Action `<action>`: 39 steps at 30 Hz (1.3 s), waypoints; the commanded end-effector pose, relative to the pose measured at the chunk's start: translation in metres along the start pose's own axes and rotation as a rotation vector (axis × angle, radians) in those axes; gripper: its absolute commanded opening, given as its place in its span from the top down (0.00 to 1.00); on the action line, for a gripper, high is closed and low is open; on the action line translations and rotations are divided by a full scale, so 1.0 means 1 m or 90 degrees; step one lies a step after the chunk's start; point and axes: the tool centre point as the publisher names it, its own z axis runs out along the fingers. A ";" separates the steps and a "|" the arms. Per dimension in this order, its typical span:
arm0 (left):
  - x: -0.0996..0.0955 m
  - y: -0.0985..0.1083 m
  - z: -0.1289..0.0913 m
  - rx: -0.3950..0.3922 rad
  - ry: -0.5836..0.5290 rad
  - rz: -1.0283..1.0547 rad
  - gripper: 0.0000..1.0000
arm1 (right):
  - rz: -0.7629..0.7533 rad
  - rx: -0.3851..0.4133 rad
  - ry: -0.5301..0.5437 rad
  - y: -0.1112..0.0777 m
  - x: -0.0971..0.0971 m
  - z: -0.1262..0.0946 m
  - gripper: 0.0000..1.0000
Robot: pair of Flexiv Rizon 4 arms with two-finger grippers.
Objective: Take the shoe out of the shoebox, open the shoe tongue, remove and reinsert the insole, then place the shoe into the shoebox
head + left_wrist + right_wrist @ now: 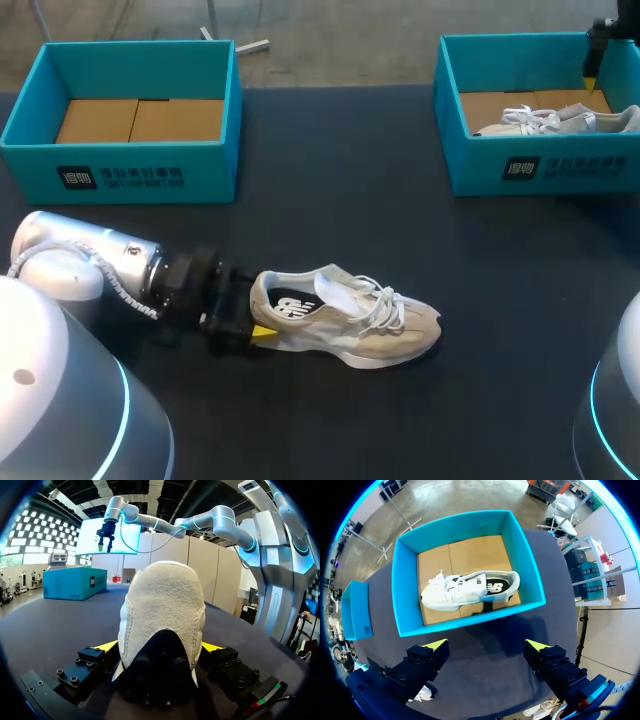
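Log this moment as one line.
left gripper: shut on heel of shoe, on table | right gripper: open, above box holding second shoe

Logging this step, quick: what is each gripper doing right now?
Left gripper: fingers shut on the heel of the shoe.
Right gripper: open, holding nothing, above the right shoebox.

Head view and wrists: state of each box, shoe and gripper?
left shoebox: open, no shoe inside.
right shoebox: open, one shoe inside.
shoe on the table: upright on its sole, heel gripped.
shoe in the box: upright on its sole.
left gripper: shut on the heel of the shoe on the table.
right gripper: fingers open, above the right shoebox.
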 end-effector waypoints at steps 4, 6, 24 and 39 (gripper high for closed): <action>-0.002 0.001 0.006 -0.007 0.007 -0.002 0.00 | 0.001 -0.001 0.000 0.000 0.000 0.000 0.00; -0.002 0.001 0.007 -0.008 0.009 -0.003 0.00 | 0.001 -0.001 0.000 0.000 0.000 0.000 0.00; -0.003 0.005 0.017 -0.027 0.016 -0.002 0.00 | 0.001 -0.001 0.000 0.000 0.000 0.000 0.00; -0.001 0.011 0.021 -0.021 0.021 -0.001 1.00 | 0.001 -0.001 0.000 0.000 0.000 0.000 0.00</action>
